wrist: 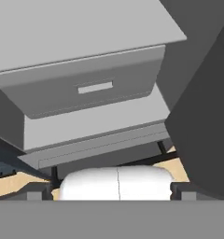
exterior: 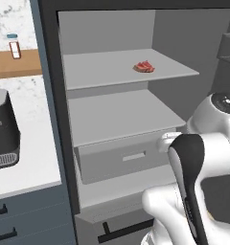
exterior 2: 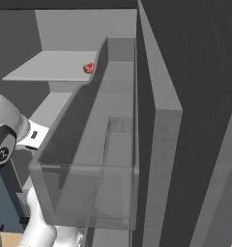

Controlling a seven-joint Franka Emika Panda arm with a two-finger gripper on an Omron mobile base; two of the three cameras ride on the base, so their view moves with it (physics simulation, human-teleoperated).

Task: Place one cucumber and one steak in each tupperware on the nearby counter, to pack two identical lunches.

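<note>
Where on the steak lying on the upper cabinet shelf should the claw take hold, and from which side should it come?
Grip the steak across its narrow width, coming in from the open front of the upper shelf, slightly from above. It lies flat, nearer the front edge of the shelf, with walls behind and beside it, so the front looks like the only free approach.

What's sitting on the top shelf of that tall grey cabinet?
A small red steak lies alone on the upper shelf, towards its right side. In the right base view a door-bin wall partly covers it. The shelf below looks bare; the grey drawer is closed, hiding its contents.
</note>
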